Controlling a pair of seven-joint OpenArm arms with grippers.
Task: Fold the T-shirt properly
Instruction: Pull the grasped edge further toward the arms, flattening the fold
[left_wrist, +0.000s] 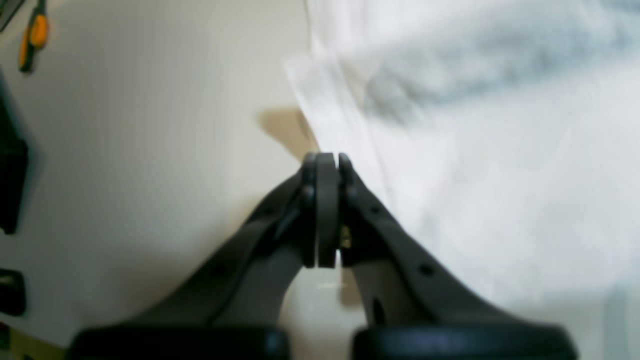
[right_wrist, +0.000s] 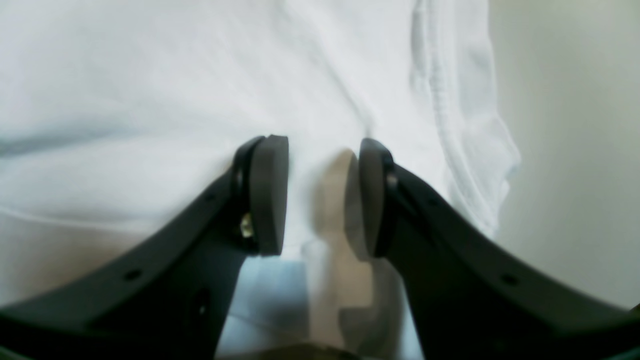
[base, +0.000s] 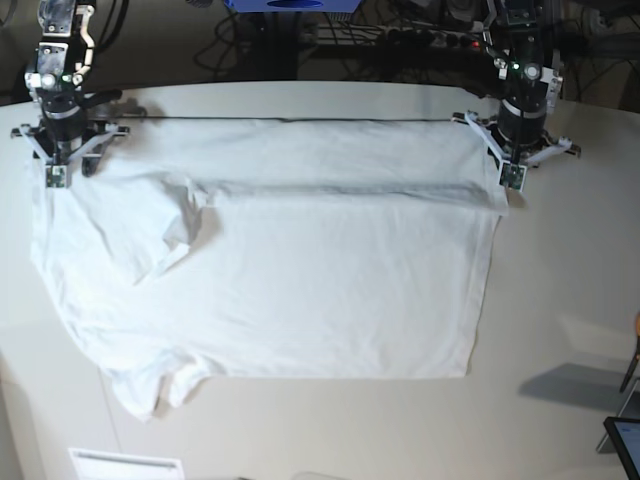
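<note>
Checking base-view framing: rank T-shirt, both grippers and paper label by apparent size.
1. T-shirt
2. Left gripper and right gripper: alike, unranked
3. Paper label, cut by the frame edge, so unsure

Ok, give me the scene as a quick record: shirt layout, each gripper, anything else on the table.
garment: T-shirt spread flat on the table, far edge folded toward the middle
sleeves: both at the base view's left
left gripper: shut, at the shirt's edge; cloth between the pads not discernible
right gripper: open over the cloth, nothing held
other: white paper label at the near table edge
</note>
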